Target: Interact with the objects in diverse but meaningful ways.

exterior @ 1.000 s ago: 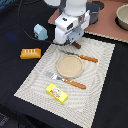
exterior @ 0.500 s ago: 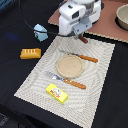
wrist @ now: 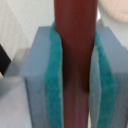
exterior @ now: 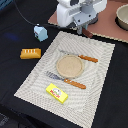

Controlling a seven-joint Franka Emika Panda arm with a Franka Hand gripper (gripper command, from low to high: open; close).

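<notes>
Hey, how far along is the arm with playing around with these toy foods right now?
Done: the sausage is picked up. In hand: the gripper is shut on it, by the placemat's far edge. Left: setting it down; carton, bread loaf and yellow box sit untouched.

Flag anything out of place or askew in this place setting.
The bread loaf and blue carton lie off the placemat, on the dark table at the exterior view's left. The yellow box sits skewed near the mat's front edge. The sausage is clamped roughly level in the gripper, not on the plate.
</notes>
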